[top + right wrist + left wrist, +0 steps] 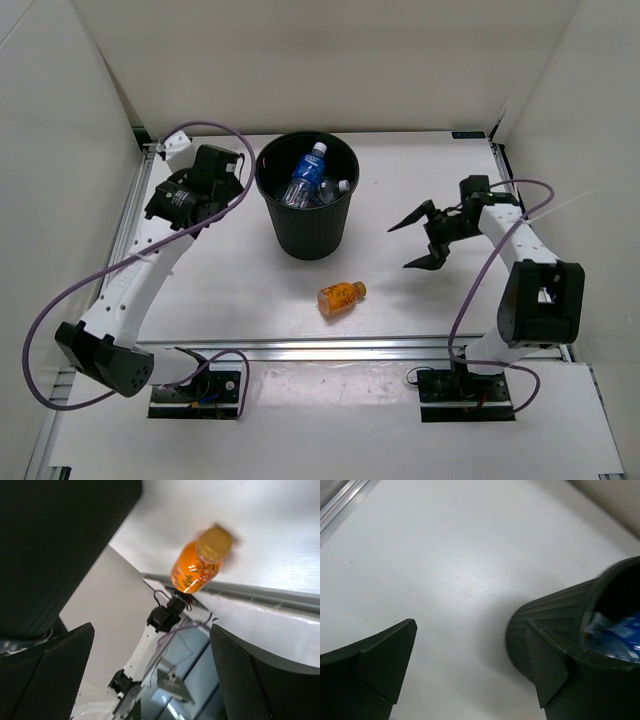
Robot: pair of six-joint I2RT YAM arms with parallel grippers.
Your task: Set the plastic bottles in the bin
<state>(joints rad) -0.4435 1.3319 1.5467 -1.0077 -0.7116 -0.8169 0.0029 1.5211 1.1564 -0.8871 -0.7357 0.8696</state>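
The black bin (312, 235) stands at the back middle of the table. Inside it are a clear bottle with a blue label (305, 178) and a clear bottle (336, 187); no green bottle shows. The stubby orange bottle (341, 295) lies on its side on the table in front of the bin. My left gripper (235, 180) is open and empty just left of the bin; in the left wrist view (470, 630) the bin (555, 615) is at the right. My right gripper (412, 243) is open and empty, right of the bin. The right wrist view (150, 630) shows the orange bottle (200, 562) ahead.
White walls enclose the table on the left, back and right. A metal rail (350, 347) runs along the near edge, with the arm bases in front of it. Purple cables (60, 300) loop beside each arm. The bin's dark wall (60, 540) fills the upper left of the right wrist view.
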